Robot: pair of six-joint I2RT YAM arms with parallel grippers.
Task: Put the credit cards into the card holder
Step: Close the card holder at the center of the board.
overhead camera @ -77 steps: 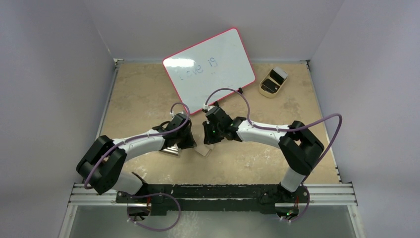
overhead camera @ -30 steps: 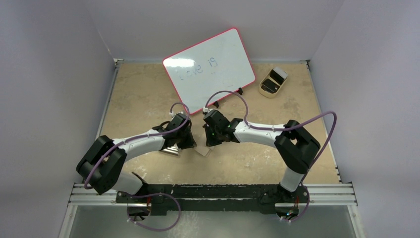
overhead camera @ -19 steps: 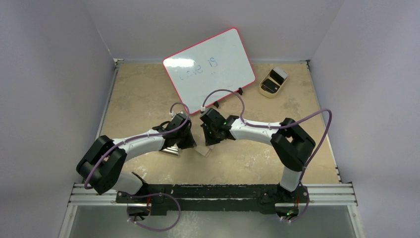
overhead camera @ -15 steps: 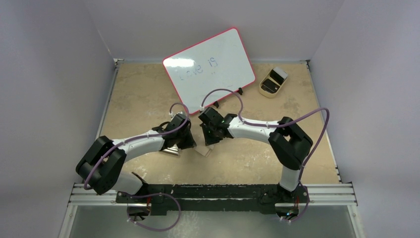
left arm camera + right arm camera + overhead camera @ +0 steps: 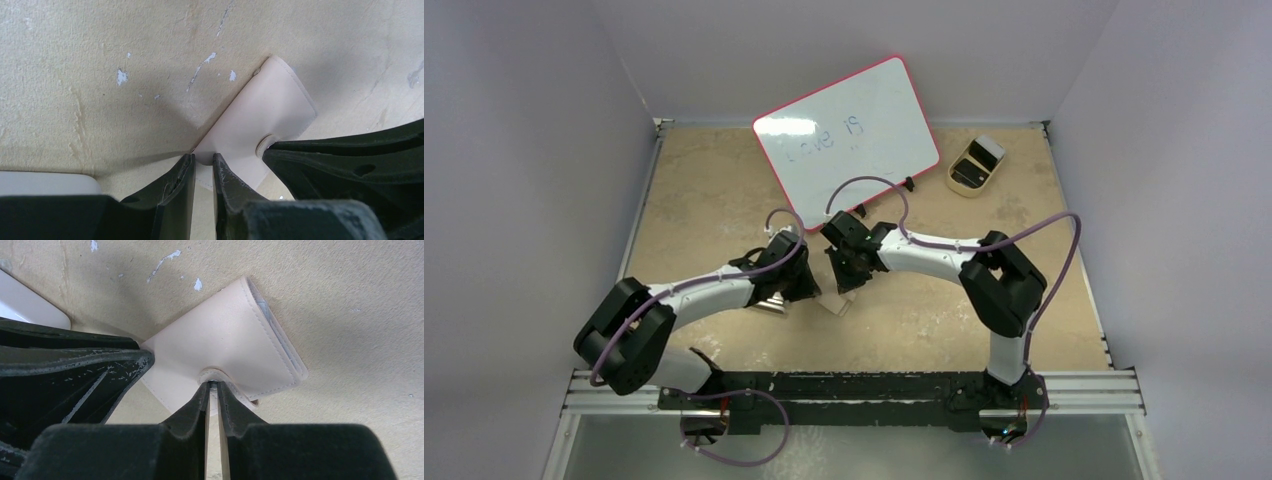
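Beige, scuffed table (image 5: 704, 190) carries the closed wallet (image 5: 220, 347) at its middle, between both arms. It lies flat, turned diagonal to the table edges, and looks near square, so its long axis is unclear. One corner points at the left gripper (image 5: 202, 167), which pinches it. The right gripper (image 5: 213, 390) is nipped tight on the snap tab (image 5: 215, 376).

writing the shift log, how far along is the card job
Done: nothing certain; the card holder lies folded, a grey edge showing between its flaps. In hand: the left tool pinches its corner, the right tool its snap tab. Left: a pale flat piece beside it lies outside.
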